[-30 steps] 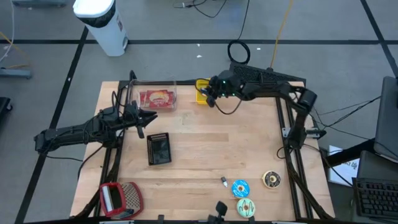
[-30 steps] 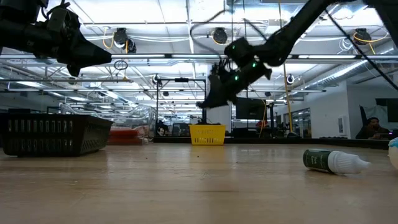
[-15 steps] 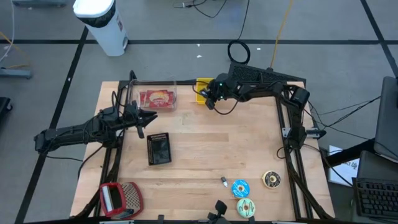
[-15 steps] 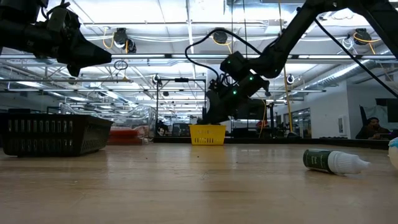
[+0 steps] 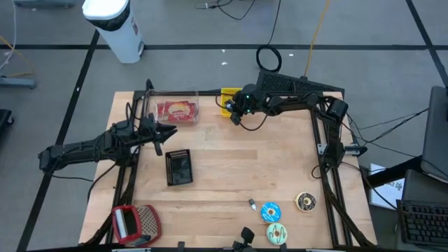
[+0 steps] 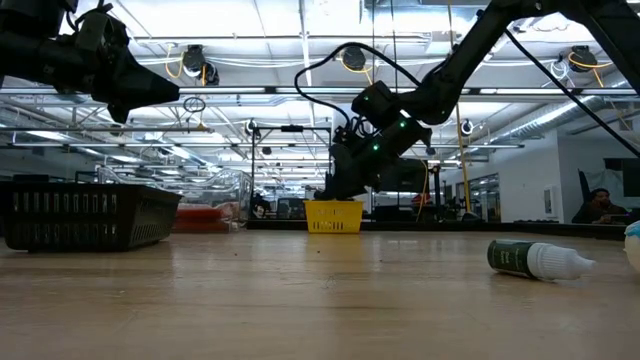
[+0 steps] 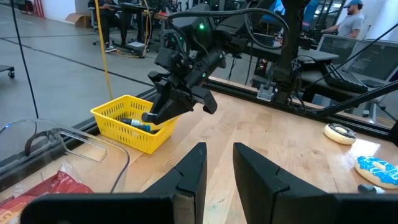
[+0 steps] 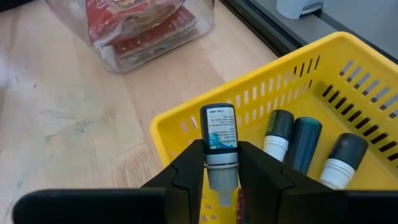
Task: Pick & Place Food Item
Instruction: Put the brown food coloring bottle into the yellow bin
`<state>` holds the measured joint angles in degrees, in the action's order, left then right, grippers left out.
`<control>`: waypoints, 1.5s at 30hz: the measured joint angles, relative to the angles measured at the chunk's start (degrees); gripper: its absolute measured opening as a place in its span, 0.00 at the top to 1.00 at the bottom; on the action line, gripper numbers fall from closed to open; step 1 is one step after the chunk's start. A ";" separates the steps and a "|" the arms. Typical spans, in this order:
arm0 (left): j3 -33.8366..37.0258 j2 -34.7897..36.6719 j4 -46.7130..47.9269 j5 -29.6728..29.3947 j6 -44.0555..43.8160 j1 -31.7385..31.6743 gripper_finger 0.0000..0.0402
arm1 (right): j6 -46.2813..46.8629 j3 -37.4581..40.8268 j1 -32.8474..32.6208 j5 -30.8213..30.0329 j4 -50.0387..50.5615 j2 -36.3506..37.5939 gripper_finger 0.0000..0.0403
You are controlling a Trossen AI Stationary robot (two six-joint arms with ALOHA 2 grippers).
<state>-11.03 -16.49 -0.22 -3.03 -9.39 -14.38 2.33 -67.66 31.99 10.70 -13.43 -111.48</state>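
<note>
The little bottle [image 8: 218,134] was held between the two fingers of the right end effector [image 8: 221,163], right over the near wall of the yellow basket [image 8: 323,93], at the far edge of the surface [image 5: 238,168]. Three more bottles [image 8: 303,146] already lay inside the basket. To do this step well, I think the arm should carry the bottle a bit farther in, past the wall, before letting go, so it drops beside the others and does not tip out. The fingers should open slowly and then lift straight up. The right end effector was clamped on the bottle, with the bottle's cap pointing back toward the wrist. The right arm reached across from its side and bent down at the basket. The left end effector [image 5: 159,131] hung in the air, well apart from the basket, near the clear box [image 5: 175,110] with the red snack bag [image 5: 176,110]. Its fingers stood a little apart and held nothing.
</note>
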 joint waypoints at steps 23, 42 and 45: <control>0.00 0.01 0.01 0.00 0.00 -0.01 0.80 | 0.00 0.00 -0.26 -0.07 1.74 0.00 0.81; -0.01 0.01 0.01 0.00 -0.01 0.01 0.80 | 0.00 0.02 -0.26 -0.09 1.73 0.02 0.81; 0.00 -0.01 0.01 0.00 0.00 -0.01 0.80 | -0.01 0.02 -0.26 -0.11 1.75 0.01 0.81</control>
<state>-11.03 -16.49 -0.21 -3.03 -9.39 -14.39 2.32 -67.64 31.73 10.59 -11.69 -111.47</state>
